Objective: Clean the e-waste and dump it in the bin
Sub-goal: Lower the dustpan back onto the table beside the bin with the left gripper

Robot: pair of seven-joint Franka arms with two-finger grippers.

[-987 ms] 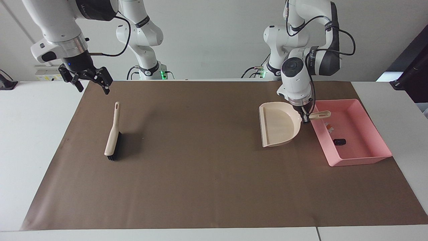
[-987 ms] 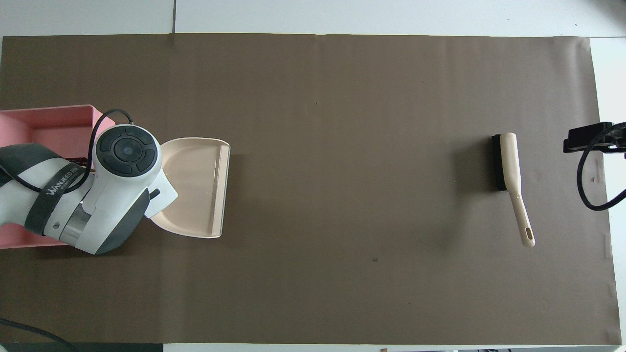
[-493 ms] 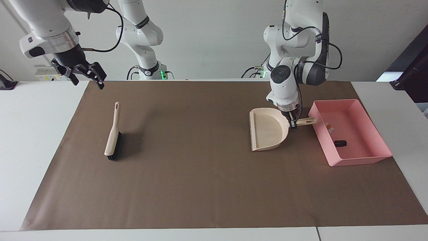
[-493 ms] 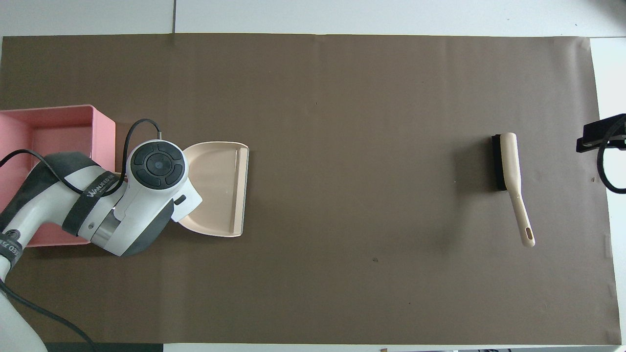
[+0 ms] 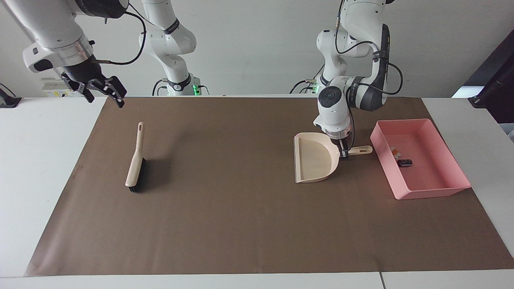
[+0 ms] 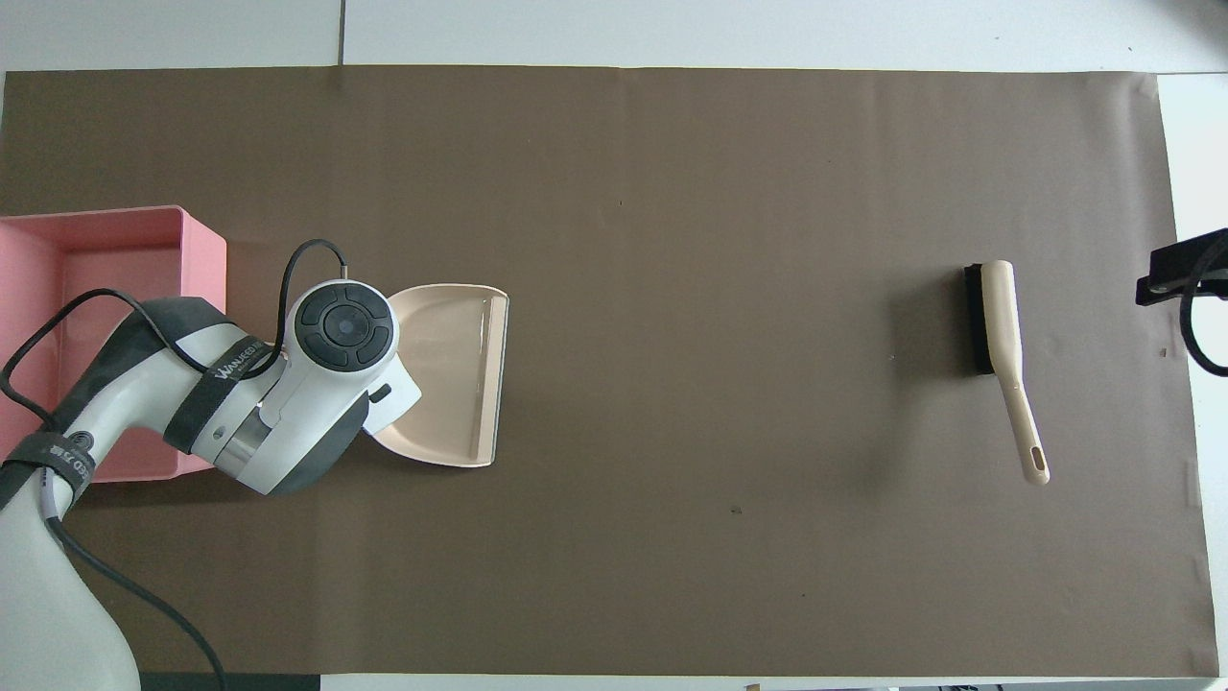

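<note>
We note the left hand [image 5: 344, 154] clenched on the dustpan [image 5: 314, 162] handle beside the bin [image 5: 431, 193]; e-waste [image 5: 404, 163] inside. Right hand [image 5: 103, 94] released, waiting over the surface [image 5: 241, 224] corner.

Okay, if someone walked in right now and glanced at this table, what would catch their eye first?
Probably the shallow pink plastic bin at the left arm's end of the table, with a white-and-orange electronic scrap and a small black cylinder inside. Beside it, the left gripper holds a beige plastic dustpan by its handle. A beige hand brush with black bristles lies at the right arm's end, the right gripper waiting raised.
</note>
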